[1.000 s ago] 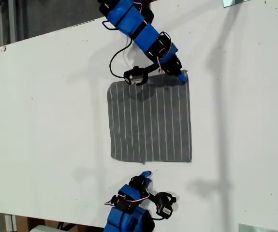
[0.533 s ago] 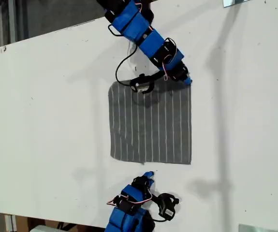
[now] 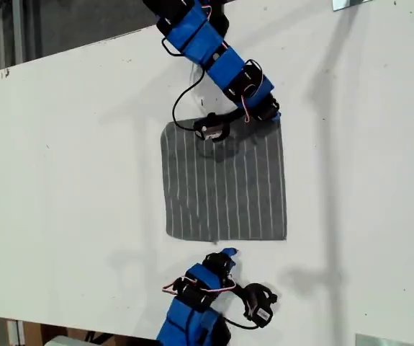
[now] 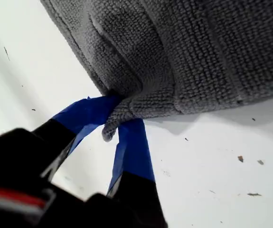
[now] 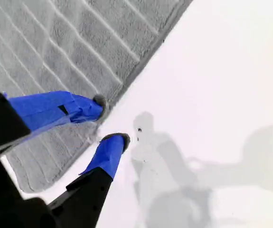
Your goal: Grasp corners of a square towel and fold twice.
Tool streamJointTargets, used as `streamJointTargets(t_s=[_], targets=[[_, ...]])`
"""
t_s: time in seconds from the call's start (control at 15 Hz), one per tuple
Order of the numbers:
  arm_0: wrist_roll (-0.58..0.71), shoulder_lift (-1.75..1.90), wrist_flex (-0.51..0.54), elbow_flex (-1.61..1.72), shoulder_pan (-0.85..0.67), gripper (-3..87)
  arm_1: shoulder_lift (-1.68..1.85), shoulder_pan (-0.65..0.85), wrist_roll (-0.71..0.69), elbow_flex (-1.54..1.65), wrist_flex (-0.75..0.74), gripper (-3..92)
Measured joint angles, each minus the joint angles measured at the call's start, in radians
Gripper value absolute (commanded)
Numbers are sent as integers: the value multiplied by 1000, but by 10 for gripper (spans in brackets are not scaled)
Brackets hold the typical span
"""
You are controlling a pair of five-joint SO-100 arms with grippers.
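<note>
The grey towel (image 3: 225,180) with thin white stripes lies flat on the white table (image 3: 70,180) in the middle of the exterior view. My first gripper (image 3: 272,114) comes in from the exterior view's top and sits at the towel's far right corner. Up close, the first gripper (image 4: 113,118) is shut on that hemmed corner (image 4: 111,127), and the towel (image 4: 183,52) bunches just above it. My second gripper (image 3: 227,254) stands open just off the towel's near edge. Its blue fingers (image 5: 79,108) straddle the hem of the towel (image 5: 55,42), one over the cloth, one over the table.
Black cables (image 3: 181,90) loop beside both arms. Metal brackets sit at the exterior view's top right (image 3: 351,3) and bottom right (image 3: 383,340). The table's far edge runs diagonally across the exterior view's upper left, with dark floor beyond.
The first arm shifted slightly along the towel's far edge and now pinches the corner. The second arm moved up toward the towel's near edge and a little to the exterior view's right.
</note>
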Motion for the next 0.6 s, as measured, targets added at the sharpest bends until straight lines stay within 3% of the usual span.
streamJointTargets(t_s=[0.2,0.6], targets=[[-3,-316,-109,-189,81,132,-5,0,0,-9,14,-1],[-12,-684,-95,-551,158,155,-11,0,0,-21,32,-1]])
